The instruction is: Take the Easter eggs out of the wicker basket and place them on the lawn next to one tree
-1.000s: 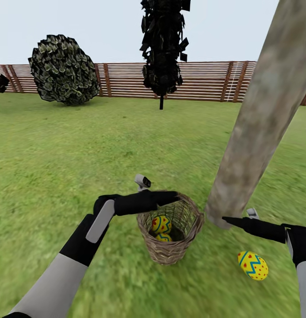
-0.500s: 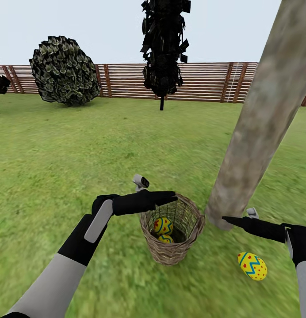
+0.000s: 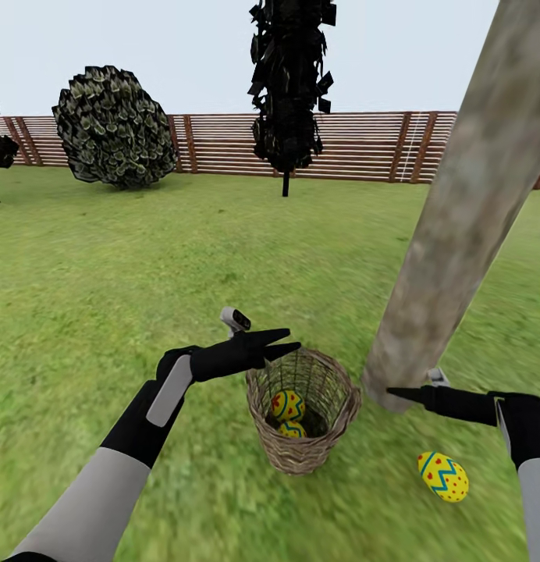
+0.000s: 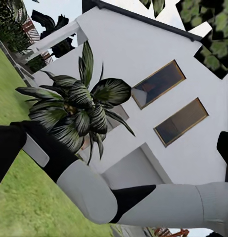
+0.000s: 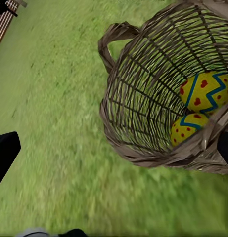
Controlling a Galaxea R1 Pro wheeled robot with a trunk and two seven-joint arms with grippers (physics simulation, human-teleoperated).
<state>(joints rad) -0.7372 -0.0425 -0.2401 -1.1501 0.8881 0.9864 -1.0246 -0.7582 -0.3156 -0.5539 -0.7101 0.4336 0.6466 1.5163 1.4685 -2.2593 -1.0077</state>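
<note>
a: logging progress, left to right: your left gripper (image 3: 289, 340) hovers at the wicker basket (image 3: 301, 453) rim, fingers slightly apart, empty.
b: eggs?
a: two in the basket (image 3: 287, 405), one on the lawn (image 3: 442, 475) near the tree (image 3: 449, 234). right gripper (image 3: 395, 393): can't tell its opening. two transfers left.

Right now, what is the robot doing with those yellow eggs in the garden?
It is moving Easter eggs out of a wicker basket onto the lawn beside a thick tree. One egg already lies on the grass near the trunk. Two eggs are in the basket. The left gripper hovers open over the basket's rim and holds nothing. The right gripper points at the foot of the tree, and I cannot tell if it is open.
</note>
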